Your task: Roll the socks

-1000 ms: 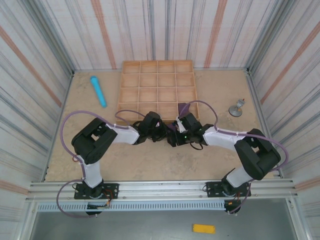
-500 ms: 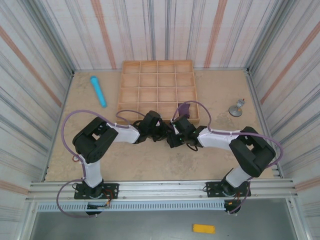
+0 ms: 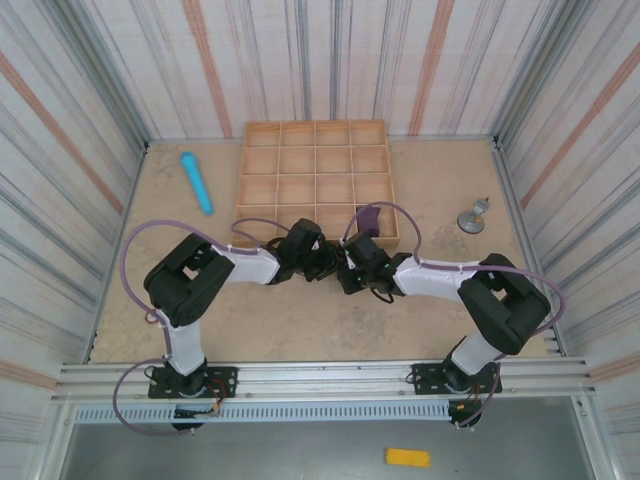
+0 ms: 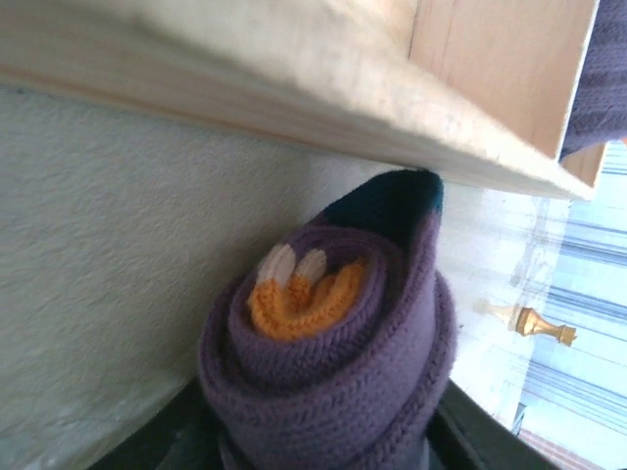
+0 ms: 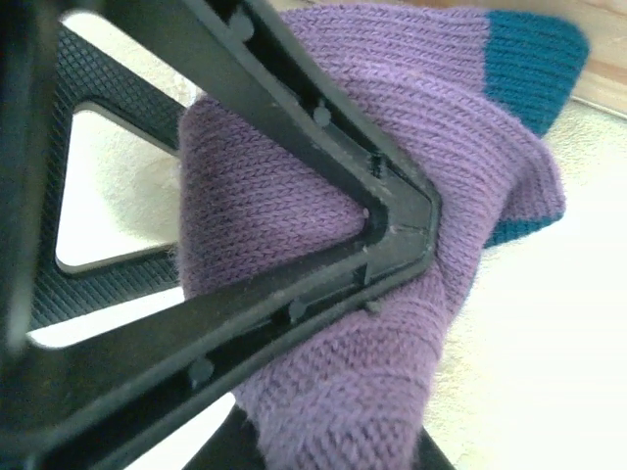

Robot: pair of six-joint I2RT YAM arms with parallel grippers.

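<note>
Rolled sock point(image 4: 328, 372): a tight purple coil with an orange core, lying on the table point(image 3: 300, 320) just beside the near wall of the tray point(image 4: 245, 78).
Long axis: the coil's open end faces the left wrist camera, so the roll lies in line with that arm's reach. Its teal cuff is on the far side, by the tray wall.
Left pincer point(image 3: 325, 262): dark fingers flank the roll low on both sides. I cannot tell whether they press it or stand clear.
Right pincer point(image 3: 347, 268): narrow. One finger point(image 5: 294, 137) lies across the knit, and a fold of the rolled sock looks nipped between the jaws.
Nearer arm: neither, since the roll sits where the two pincers meet.
Coming move, as I judge it: the teal cuff looks loose, so it likely needs tucking before the roll goes over the wall.
Second sock point(image 3: 367, 217): in a near-row compartment of the tray, right of centre.
Blue tube point(image 3: 196, 182): well apart, left of the tray.
</note>
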